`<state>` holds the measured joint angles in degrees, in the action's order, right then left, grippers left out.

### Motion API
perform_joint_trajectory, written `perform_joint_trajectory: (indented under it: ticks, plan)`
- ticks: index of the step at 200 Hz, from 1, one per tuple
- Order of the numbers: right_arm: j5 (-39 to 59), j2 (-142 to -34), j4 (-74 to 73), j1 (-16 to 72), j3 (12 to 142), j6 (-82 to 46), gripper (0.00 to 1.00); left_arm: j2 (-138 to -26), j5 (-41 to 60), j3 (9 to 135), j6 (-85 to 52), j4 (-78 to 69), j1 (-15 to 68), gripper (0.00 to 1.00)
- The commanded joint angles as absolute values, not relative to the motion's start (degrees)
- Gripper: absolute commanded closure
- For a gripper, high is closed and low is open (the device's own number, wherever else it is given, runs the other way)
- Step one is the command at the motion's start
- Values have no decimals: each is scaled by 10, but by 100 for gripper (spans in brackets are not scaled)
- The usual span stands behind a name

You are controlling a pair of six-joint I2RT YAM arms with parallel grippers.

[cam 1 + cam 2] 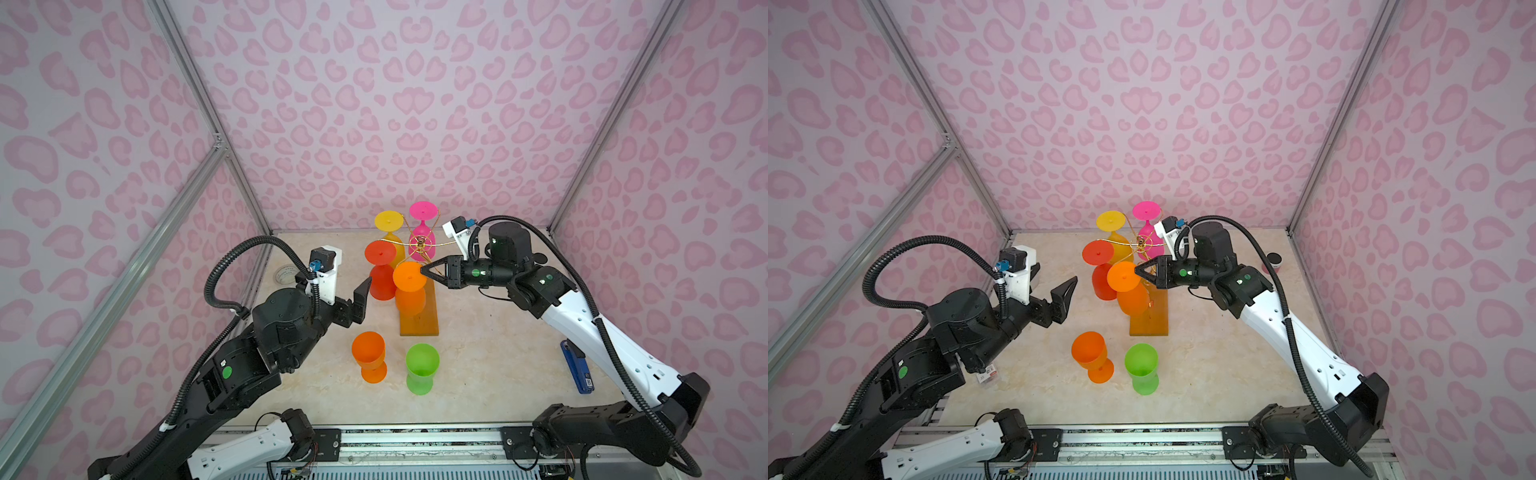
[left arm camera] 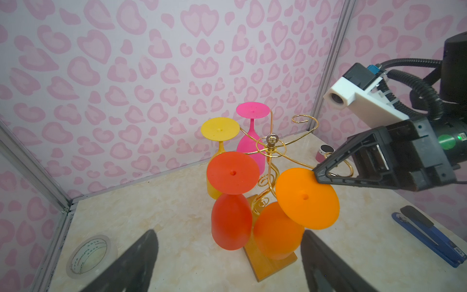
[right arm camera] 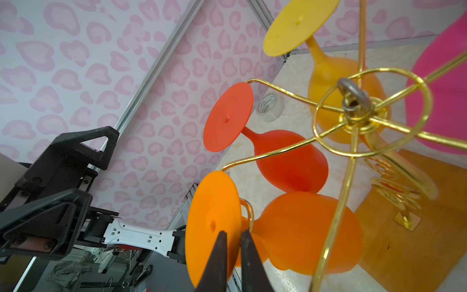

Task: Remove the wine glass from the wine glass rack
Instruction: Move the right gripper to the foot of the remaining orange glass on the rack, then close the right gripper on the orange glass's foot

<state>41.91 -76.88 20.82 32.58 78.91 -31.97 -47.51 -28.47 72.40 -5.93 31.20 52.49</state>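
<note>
The wine glass rack (image 1: 420,243) (image 1: 1142,241) (image 2: 271,140) (image 3: 353,106) is gold wire on a wooden base (image 1: 419,324). An orange wine glass (image 1: 409,276) (image 1: 1123,276) (image 2: 307,198) (image 3: 212,222) hangs upside down from its near arm and tilts. My right gripper (image 1: 423,270) (image 1: 1137,269) (image 2: 316,174) (image 3: 232,232) is shut on the rim of that glass's round foot, one finger on each face. The stem still sits in the wire curl. My left gripper (image 1: 361,297) (image 1: 1065,295) (image 2: 228,233) stands open, empty, just left of the rack.
Red (image 1: 380,253), yellow (image 1: 388,220) and pink (image 1: 422,210) glasses also hang on the rack. An orange glass (image 1: 368,353) and a green glass (image 1: 422,361) stand upright in front of it. A blue tool (image 1: 575,365) lies at the right, a tape roll (image 1: 286,274) at the back left.
</note>
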Motion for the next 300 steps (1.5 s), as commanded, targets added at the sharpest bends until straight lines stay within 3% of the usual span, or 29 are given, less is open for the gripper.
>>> perform_joint_trajectory:
  ticks: [1,126,245,300]
  plan:
    - [425,-773,192,326,786,-326,90,-474,-282,722,-62,288,523,10]
    - [478,-769,118,307,759,-388,100,-468,-276,718,-66,287,518,10]
    - [568,-759,-56,264,707,-532,100,-477,-264,723,-65,285,508,10]
    - [575,-762,-63,264,704,-546,100,-475,-260,722,-65,285,504,10]
